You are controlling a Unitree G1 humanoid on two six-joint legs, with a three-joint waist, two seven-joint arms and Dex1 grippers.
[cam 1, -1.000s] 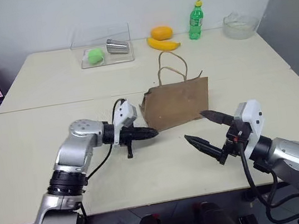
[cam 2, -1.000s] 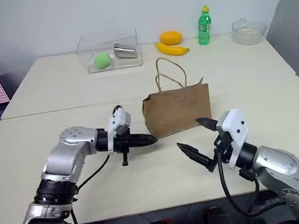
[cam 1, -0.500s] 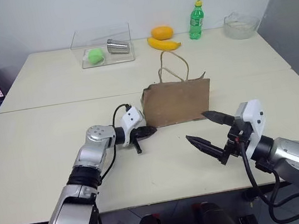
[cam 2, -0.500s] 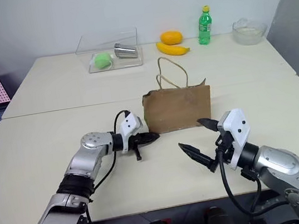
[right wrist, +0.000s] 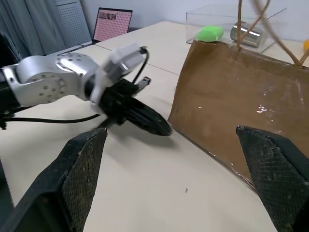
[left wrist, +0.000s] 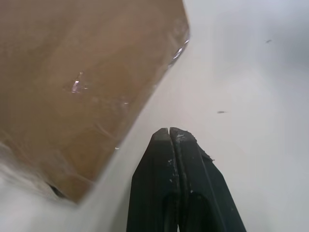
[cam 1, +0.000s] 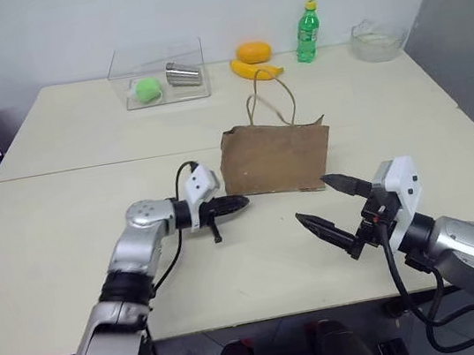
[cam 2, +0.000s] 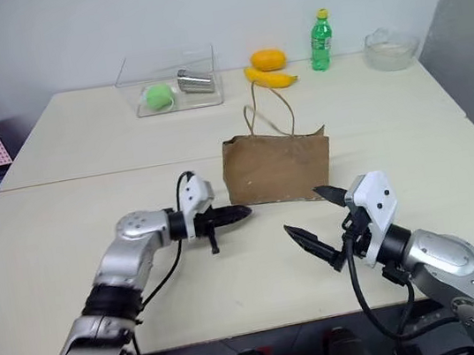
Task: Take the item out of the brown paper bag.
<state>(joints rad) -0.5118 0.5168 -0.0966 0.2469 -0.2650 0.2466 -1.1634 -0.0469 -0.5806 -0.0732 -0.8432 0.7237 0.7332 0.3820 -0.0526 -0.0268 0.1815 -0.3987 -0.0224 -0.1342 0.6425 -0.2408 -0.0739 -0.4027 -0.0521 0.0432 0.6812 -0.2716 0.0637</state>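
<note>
Left eye view: upright brown paper bag, contents hidden; left gripper closed empty, right gripper wide, empty.

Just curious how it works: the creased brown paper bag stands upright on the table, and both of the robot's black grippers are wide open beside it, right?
Not quite. The creased brown paper bag stands upright, but only the right gripper is open. The left gripper is shut, as the left wrist view shows.
</note>
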